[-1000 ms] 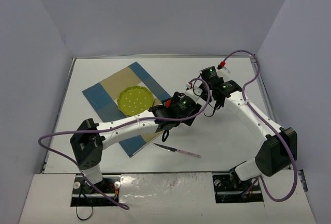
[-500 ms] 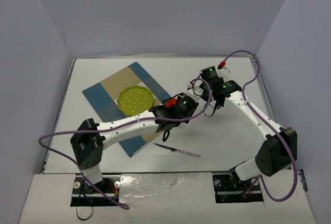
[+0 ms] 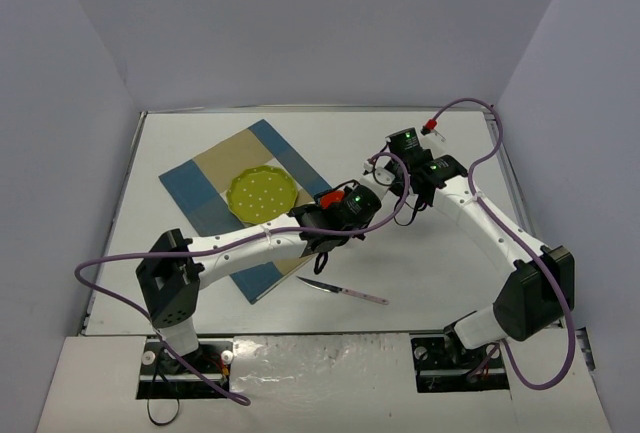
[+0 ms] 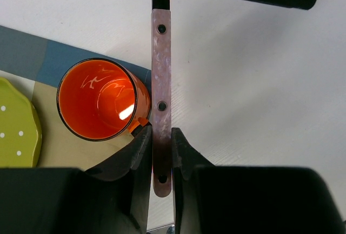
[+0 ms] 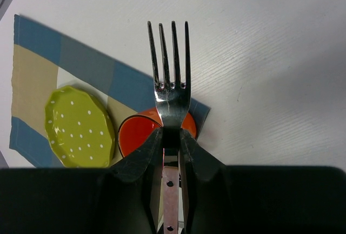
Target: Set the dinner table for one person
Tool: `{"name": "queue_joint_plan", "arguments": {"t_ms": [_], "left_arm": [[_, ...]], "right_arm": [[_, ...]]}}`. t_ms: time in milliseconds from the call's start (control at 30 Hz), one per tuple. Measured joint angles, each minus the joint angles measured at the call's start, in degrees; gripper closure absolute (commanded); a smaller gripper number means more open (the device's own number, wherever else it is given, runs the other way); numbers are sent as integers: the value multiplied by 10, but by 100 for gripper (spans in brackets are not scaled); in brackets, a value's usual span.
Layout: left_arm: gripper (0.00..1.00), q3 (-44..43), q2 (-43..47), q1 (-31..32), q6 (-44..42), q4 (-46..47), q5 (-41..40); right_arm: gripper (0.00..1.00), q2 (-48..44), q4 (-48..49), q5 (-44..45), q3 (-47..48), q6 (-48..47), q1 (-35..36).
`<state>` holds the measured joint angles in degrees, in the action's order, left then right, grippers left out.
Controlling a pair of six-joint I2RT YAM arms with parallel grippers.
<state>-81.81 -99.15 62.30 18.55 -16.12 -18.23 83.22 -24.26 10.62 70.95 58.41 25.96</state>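
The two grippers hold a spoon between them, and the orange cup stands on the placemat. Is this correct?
Not quite. It is a fork, not a spoon: the right wrist view shows four tines. The left gripper and right gripper both hold it, and the orange cup stands on the placemat.

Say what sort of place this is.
Probably a robotics lab test cell: bare grey walls box in a white table, with cabled left arm and right arm bolted at its near edge.

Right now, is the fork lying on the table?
No, the fork is clamped at its neck in the right pincer, above the table.
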Motion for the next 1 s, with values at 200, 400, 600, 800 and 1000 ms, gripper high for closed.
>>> {"name": "queue_joint_plan", "arguments": {"t_ms": [200,400,600,800,1000], "left_arm": [[100,10,0,0,-1,0,2],[100,42,6,0,-2,6,-9],[100,55,30,0,-8,8,-15],[100,77,81,-11,-16,19,4],[100,112,127,-47,-17,26,30]], "right_arm": [[42,0,0,0,0,0,7],[21,0,0,3,0,-9,11],[3,-7,-7,22,18,-35,11],[0,-38,-3,45,63,-78,-5],[0,-58,-3,42,77,-126,-101]]}}
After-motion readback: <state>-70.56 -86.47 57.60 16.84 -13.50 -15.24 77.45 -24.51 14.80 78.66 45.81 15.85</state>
